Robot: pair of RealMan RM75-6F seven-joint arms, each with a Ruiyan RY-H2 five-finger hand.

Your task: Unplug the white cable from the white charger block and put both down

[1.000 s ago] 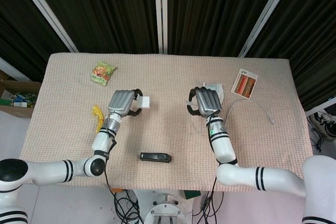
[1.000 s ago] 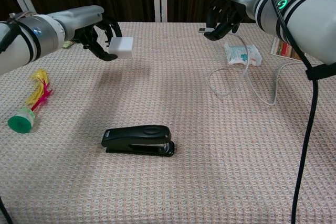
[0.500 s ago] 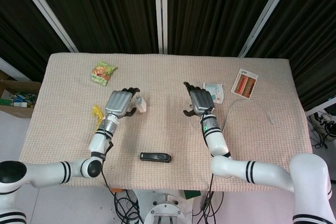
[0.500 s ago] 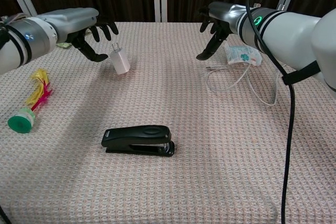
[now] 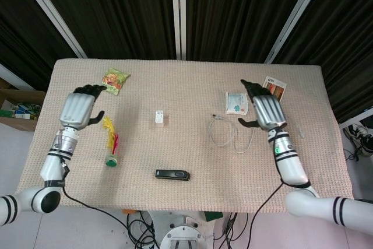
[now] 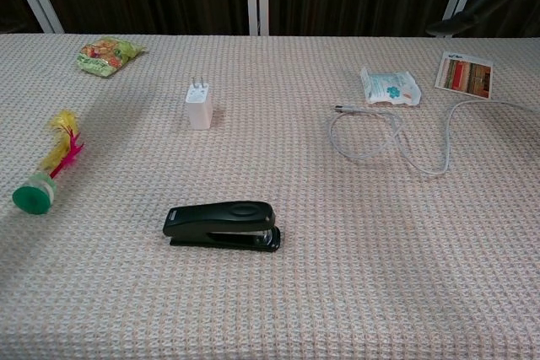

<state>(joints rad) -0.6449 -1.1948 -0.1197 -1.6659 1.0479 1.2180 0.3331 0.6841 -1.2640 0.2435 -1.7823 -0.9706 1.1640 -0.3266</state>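
Note:
The white charger block point(image 5: 158, 117) point(image 6: 199, 108) lies on the table left of centre, prongs pointing up, with nothing plugged into it. The white cable point(image 5: 232, 135) point(image 6: 396, 138) lies in a loose curl to its right, its plug end free on the cloth. My left hand point(image 5: 78, 108) hovers at the table's left side, fingers spread and empty, well away from the block. My right hand point(image 5: 263, 109) hovers at the right side, also spread and empty, just right of the cable's loop. In the chest view only dark fingertips point(image 6: 472, 8) show at the top right corner.
A black stapler point(image 5: 172, 174) point(image 6: 223, 224) lies near the front centre. A feathered shuttlecock toy point(image 5: 110, 144) point(image 6: 47, 169) sits at the left, a green snack packet point(image 5: 114, 80) point(image 6: 106, 51) at the back left. A tissue pack point(image 5: 236, 102) point(image 6: 389, 86) and a card point(image 5: 274, 87) point(image 6: 463, 74) lie at the back right.
Both hands let go and drew outward to the table's sides. The charger block now rests on the cloth, and the cable lies free beside the tissue pack.

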